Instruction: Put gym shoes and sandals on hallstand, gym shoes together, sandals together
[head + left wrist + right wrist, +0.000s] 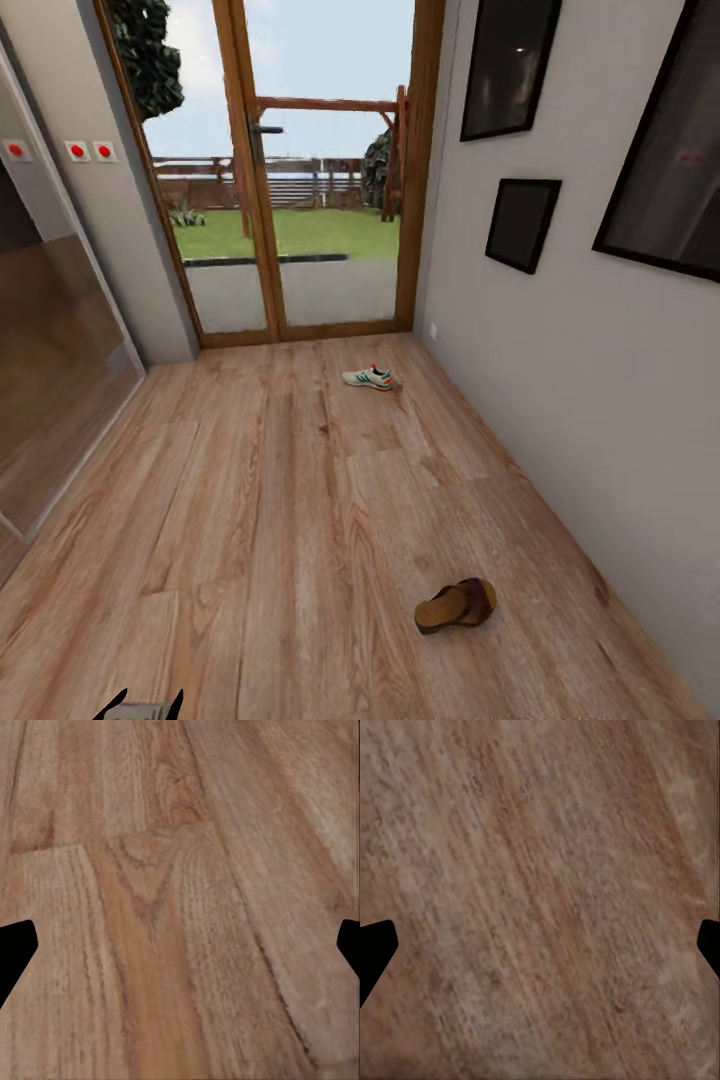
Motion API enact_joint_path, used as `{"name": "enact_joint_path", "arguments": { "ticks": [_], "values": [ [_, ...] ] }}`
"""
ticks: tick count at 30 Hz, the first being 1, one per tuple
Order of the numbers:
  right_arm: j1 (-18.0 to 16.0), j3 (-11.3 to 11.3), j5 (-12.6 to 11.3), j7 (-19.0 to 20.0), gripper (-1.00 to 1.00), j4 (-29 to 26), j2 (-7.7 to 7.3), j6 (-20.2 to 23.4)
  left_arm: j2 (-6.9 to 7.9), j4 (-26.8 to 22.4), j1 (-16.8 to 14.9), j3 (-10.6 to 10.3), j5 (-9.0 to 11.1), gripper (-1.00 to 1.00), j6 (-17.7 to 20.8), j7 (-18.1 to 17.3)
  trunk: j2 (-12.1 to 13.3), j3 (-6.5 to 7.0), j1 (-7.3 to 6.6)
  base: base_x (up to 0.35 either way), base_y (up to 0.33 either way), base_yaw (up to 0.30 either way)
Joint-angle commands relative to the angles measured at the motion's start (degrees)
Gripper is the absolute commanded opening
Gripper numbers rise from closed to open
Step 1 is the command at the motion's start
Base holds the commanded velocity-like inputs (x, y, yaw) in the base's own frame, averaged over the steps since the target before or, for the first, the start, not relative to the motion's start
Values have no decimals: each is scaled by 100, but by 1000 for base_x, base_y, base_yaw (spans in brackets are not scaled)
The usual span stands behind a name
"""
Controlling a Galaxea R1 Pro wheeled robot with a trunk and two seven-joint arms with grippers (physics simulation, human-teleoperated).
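Corridor floor (250, 520) was bare wood plank running up to a glazed door (300, 170), grey wall (560, 380) on the right. Left gripper (139, 703) showed at the near edge, left of centre; both wrist views had fingertips wide apart over planks, nothing held. Nearest target: one sandal (456, 605), ahead and to the right, near the right-hand wall, long axis roughly crosswise to the corridor. My read: right arm likely nearer, though I couldn't place it in the head view. One gym shoe (369, 377) lay far ahead near the door, also crosswise. Count visible: one sandal, one gym shoe.
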Motion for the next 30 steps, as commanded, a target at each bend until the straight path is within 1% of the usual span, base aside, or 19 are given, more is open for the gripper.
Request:
{"name": "enact_joint_path", "arguments": {
  "ticks": [1, 19, 22, 24, 25, 27, 28, 30],
  "values": [
    [0, 0, 0, 2, 100, 0, 0, -3, 0, 0, -1, -1, 0, 100, 0, 0, 0, -1, 0, 0, 0, -234],
    [0, 22, 7, 9, 100, -15, 71, -28, -1, -8, 1, 2, 17, 100, -12, 1, 0, -26, 0, 0, 0, -224],
    [0, 22, 8, 12, 100, -9, 111, -26, -1, -9, 1, 3, 17, 100, -12, 1, 0, -27, 0, 0, 0, -231],
    [0, 22, 9, 14, 100, -5, 178, -24, -1, -9, -1, 3, 17, 100, -11, 0, 0, -27, 0, 0, 0, -232],
    [0, 22, 9, 14, 100, -5, 178, -24, -1, -9, -1, 3, 17, 100, -11, 0, 0, -27, 0, 0, 0, -232],
    [0, 22, 10, 15, 100, -3, 245, -24, 0, -8, -1, 5, 17, 100, -10, 0, 0, -28, 0, 0, 0, -233],
    [0, 22, 10, 15, 100, -3, 245, -24, 0, -8, -1, 5, 17, 100, -10, 0, 0, -28, 0, 0, 0, -233],
    [0, 22, 10, 16, 100, 0, 293, -23, 0, -6, -1, 10, 17, 100, -10, 0, 0, -29, 0, 0, 0, -233]
  ]
}}
